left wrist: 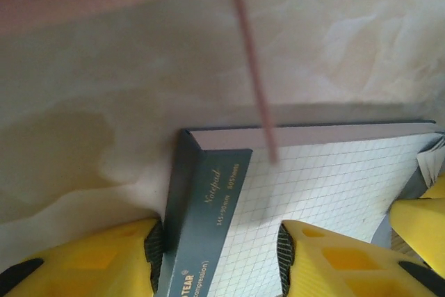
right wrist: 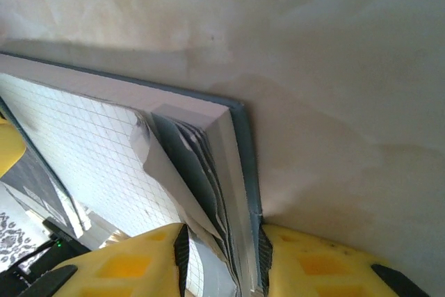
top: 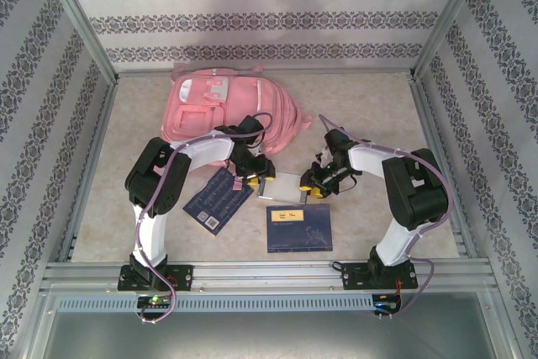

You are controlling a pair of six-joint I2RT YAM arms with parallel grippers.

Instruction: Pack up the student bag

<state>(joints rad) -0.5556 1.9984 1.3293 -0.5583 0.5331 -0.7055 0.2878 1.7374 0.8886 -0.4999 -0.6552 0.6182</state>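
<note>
Left gripper (top: 259,179) faces right gripper (top: 314,184) — jaws partway apart.

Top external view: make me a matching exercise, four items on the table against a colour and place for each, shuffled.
1 student bag
2 notepad
3 labelled book
4 booklet

a dark blue, turned askew, left
b pink, farthest back
c white squared page, middle
d dark blue, lying square, nearest the front

Pairs: 1-b, 2-c, 3-d, 4-a

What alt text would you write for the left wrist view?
Yellow fingers of the left claw straddle the grey-spined corner of a grid-paper notepad, with beige table beyond. A blurred pink cable crosses in front.
</note>
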